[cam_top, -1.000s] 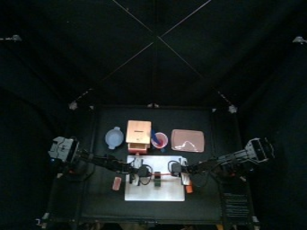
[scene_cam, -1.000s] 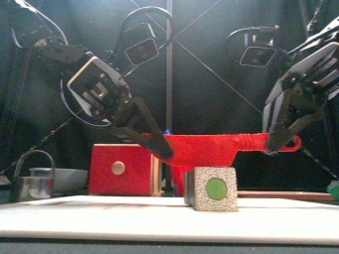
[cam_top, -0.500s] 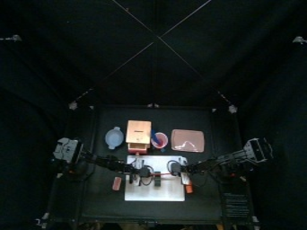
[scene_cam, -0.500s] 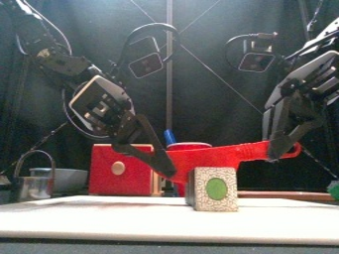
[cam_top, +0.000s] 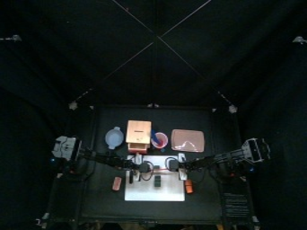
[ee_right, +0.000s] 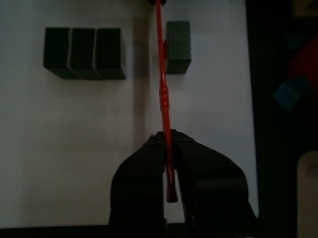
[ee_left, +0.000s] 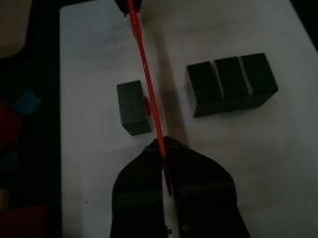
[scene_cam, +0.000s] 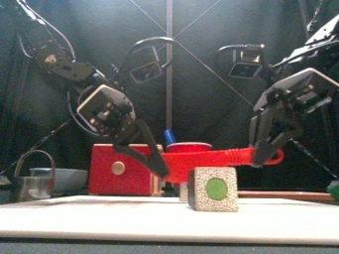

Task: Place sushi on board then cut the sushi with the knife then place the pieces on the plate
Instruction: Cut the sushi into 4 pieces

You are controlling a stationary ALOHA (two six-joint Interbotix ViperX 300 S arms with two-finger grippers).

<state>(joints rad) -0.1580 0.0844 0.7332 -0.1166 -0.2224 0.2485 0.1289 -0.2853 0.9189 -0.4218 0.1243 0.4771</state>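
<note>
Top view looks down from high; front view sits level, close; wrist views share the white board (ee_left: 261, 158) and red knife (ee_left: 145, 84).

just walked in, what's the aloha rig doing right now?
Both arms hold the red knife level over the white cutting board: the left gripper is shut on one end and the right gripper on the other. On the board, one sushi block already sits apart from the three-block roll, and the knife runs along the gap between them. The pink tray at the back shows no pieces yet.
</note>
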